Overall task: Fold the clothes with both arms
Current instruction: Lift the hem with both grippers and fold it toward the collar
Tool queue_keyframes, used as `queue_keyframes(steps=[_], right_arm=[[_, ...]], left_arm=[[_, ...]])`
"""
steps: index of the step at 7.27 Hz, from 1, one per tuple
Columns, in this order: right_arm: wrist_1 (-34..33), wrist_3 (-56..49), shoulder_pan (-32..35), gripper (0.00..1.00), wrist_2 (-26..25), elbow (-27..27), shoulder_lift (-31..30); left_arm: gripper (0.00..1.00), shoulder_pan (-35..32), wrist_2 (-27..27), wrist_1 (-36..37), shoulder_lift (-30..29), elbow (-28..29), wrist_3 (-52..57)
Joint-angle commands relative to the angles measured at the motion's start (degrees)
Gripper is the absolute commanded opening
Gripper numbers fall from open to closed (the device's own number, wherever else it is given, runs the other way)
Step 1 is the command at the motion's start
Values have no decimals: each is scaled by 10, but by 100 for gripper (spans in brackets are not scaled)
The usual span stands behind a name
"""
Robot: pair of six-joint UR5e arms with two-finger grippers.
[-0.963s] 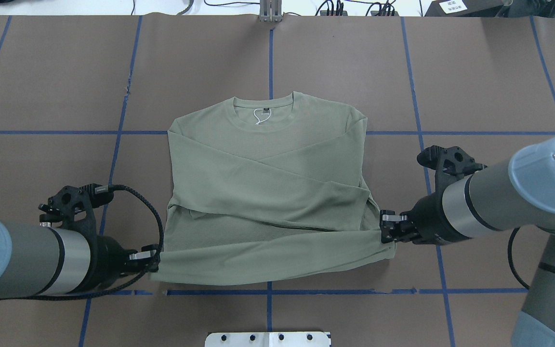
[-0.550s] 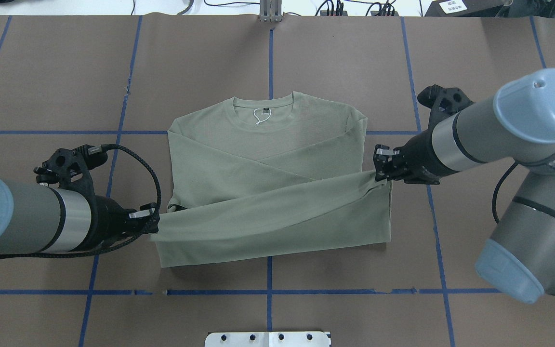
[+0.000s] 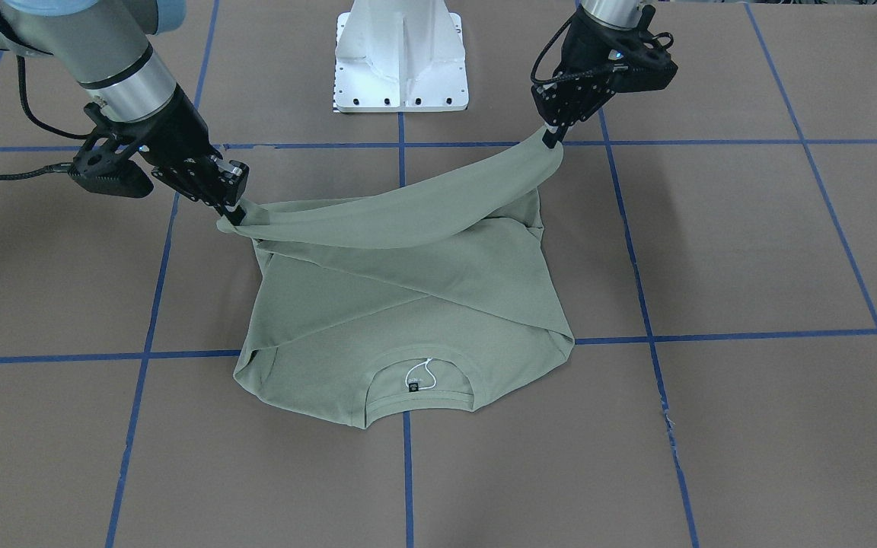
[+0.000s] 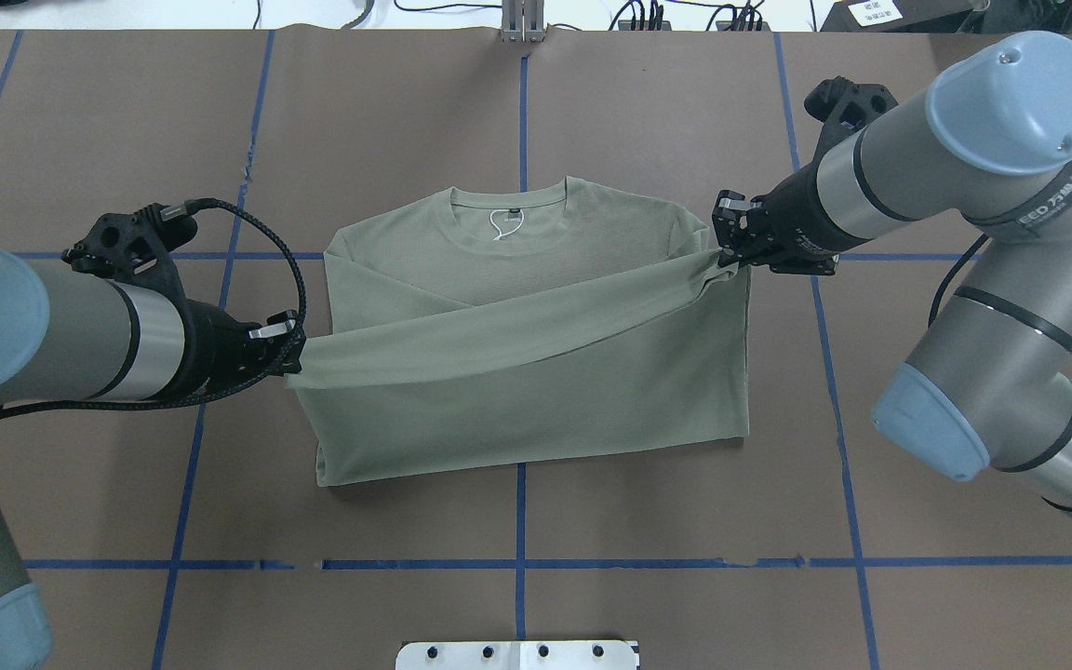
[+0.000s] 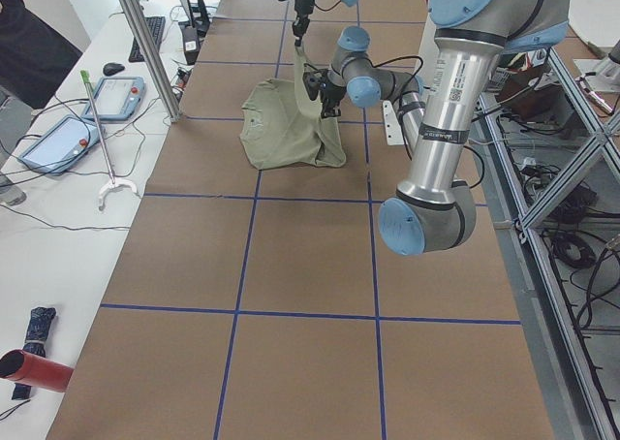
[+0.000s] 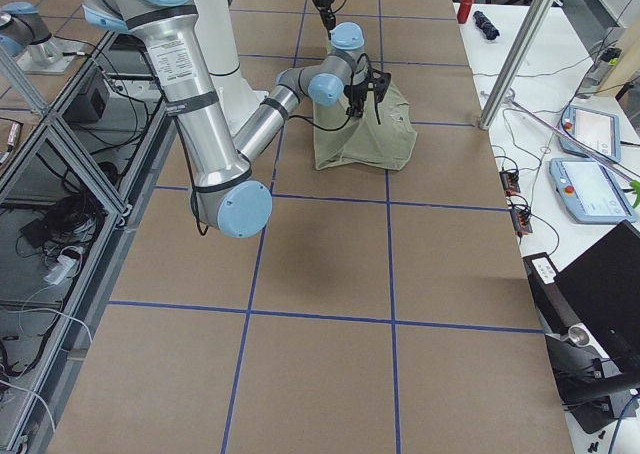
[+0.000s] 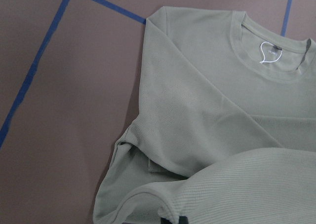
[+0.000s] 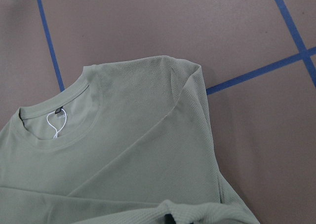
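Observation:
The sage-green shirt lies with its sleeves crossed over the chest and its collar at the far side. A white string tag lies in the neck. My left gripper is shut on the hem's left corner. My right gripper is shut on the hem's right corner, farther forward than the left. The hem hangs stretched between them above the shirt's body, lower half doubled over. In the front view the left gripper is at the right and the right gripper at the left. Both wrist views look down on the collar.
The white pedestal base stands at the robot's side of the brown table, which carries blue tape lines. A side bench with tablets and a metal post runs along the far edge.
Both grippers have lifted the hem and carried it away from the robot toward the collar. The right one has moved farther than the left, and the fold line has shifted forward.

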Motion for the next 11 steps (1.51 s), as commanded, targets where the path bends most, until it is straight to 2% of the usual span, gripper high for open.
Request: queue_keyframes(steps=[1,2,4,5,6,7,11], right_arm=[[0,-1,20,0,-1,-36,22],[0,-1,24,0,-1,-61,36],[2,-6,29,0,-2,-150,92],[24,-7,34,0,-2,-200,116],[74,-6,38,0,-2,-238,117],[97,-7,40,0,-2,-264,117],[120,-7,38,0,-7,-286,119]], left_arm=[[0,-43,1,0,-26,53,1],[0,-52,2,-2,-39,80,1],[0,-61,4,-7,-89,153,1],[0,-66,4,-33,-97,186,0],[0,-71,5,-71,-98,222,0],[0,-72,6,-97,-98,255,0],[0,-71,19,-113,-131,323,-1]])
